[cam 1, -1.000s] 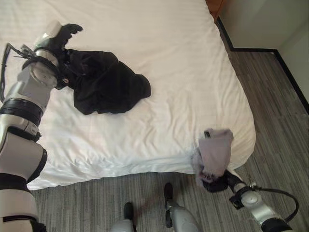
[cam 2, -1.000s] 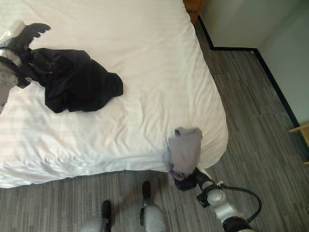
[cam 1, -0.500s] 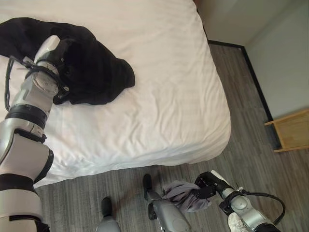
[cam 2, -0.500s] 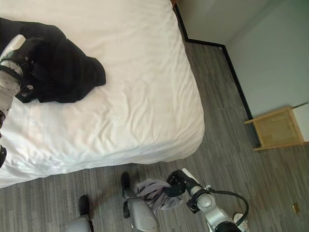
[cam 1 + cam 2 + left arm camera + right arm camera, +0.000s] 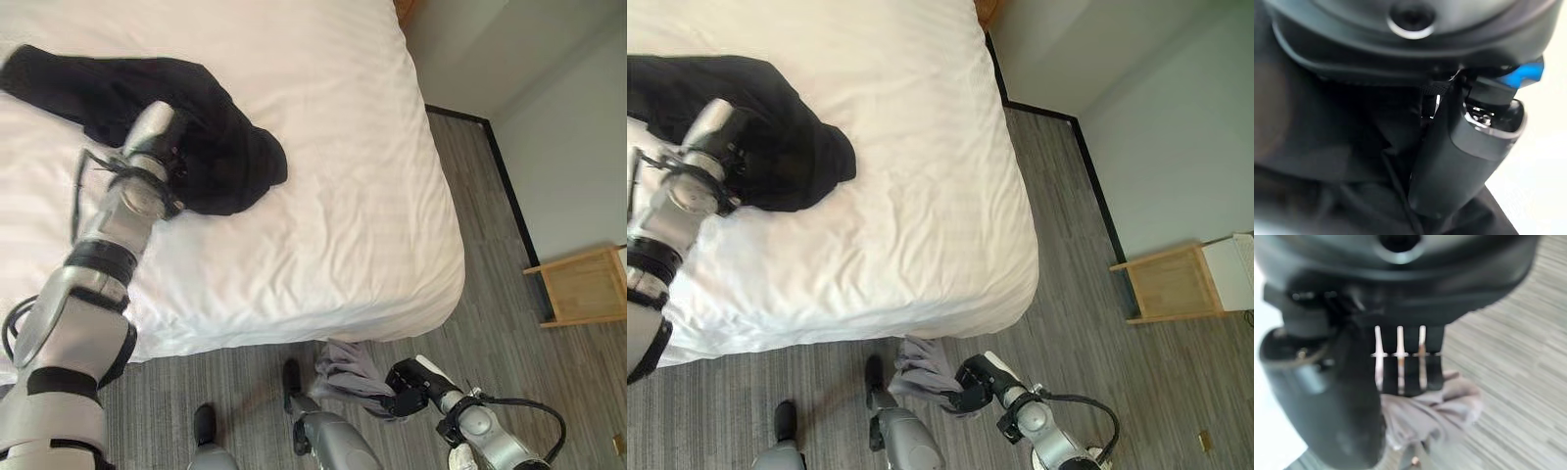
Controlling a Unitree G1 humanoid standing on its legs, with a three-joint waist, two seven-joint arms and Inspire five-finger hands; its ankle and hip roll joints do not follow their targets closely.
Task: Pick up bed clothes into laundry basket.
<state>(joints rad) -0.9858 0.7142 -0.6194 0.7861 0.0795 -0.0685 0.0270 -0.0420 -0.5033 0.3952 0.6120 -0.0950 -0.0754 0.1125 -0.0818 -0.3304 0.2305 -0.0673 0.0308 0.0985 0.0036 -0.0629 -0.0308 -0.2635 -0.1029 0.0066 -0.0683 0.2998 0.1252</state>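
Observation:
A black garment [image 5: 220, 147] lies spread on the white bed [image 5: 353, 196], toward its left side. My left hand [image 5: 165, 125] is sunk into it; in the left wrist view its thumb [image 5: 1464, 152] presses into the dark folds [image 5: 1327, 161] bunched against the palm. A grey cloth [image 5: 345, 366] hangs low over the floor just off the bed's front edge. My right hand [image 5: 406, 395] is shut on it, fingers curled over the crumpled grey fabric [image 5: 1444, 413].
Grey wood-look floor [image 5: 1097, 323] runs along the bed's front and right sides. A small wooden side table [image 5: 1168, 284] stands by the right wall. A dark skirting board [image 5: 1087, 166] lines that wall.
The camera has shifted. My right hand still holds the grey cloth, which now hangs over the floor. The black garment has been drawn out leftward around my left hand.

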